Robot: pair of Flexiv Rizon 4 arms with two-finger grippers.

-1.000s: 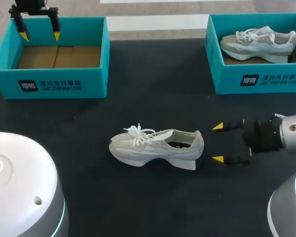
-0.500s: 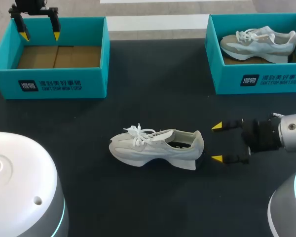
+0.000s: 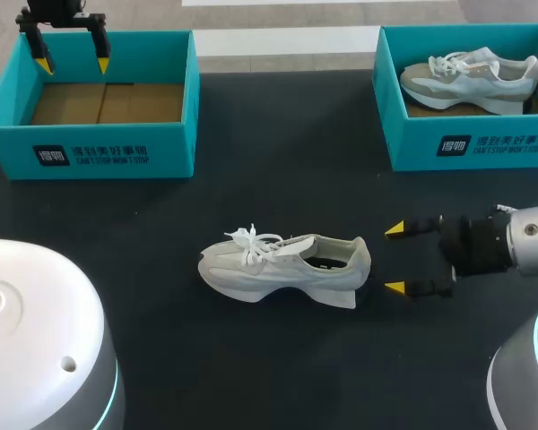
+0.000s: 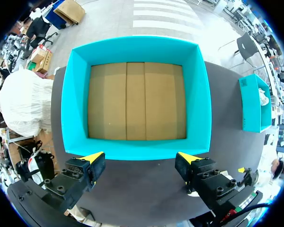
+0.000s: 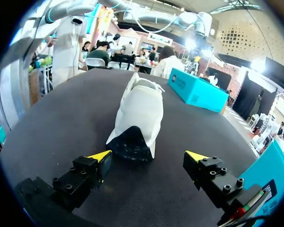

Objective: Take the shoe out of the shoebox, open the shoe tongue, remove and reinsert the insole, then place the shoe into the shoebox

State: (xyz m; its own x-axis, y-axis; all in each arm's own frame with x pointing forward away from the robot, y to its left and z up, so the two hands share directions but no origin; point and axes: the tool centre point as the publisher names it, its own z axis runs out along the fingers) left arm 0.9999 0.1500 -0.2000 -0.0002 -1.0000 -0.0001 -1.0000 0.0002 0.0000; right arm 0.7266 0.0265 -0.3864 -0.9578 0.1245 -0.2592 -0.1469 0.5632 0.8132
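A pale grey-white shoe (image 3: 282, 270) lies on the dark table's middle, toe to the left, heel to the right. My right gripper (image 3: 395, 259) hovers open just right of the heel, apart from it. Its wrist view has the shoe (image 5: 138, 113) straight ahead of the gripper (image 5: 148, 156), heel nearest. My left gripper (image 3: 71, 64) hangs open over the far left corner of the empty teal shoebox (image 3: 90, 150). Seen from the left wrist, that shoebox (image 4: 135, 152) lies below the gripper (image 4: 141, 158), its brown cardboard floor bare.
A second teal shoebox (image 3: 471, 148) at the back right holds another pale shoe (image 3: 466, 82). It also shows beside the left gripper as a teal box (image 4: 252, 105), and ahead of the right gripper the left-hand box (image 5: 197, 92) lies beyond the shoe.
My right gripper has stayed still just right of the shoe's heel. The left arm, the shoe and both boxes have stayed put.
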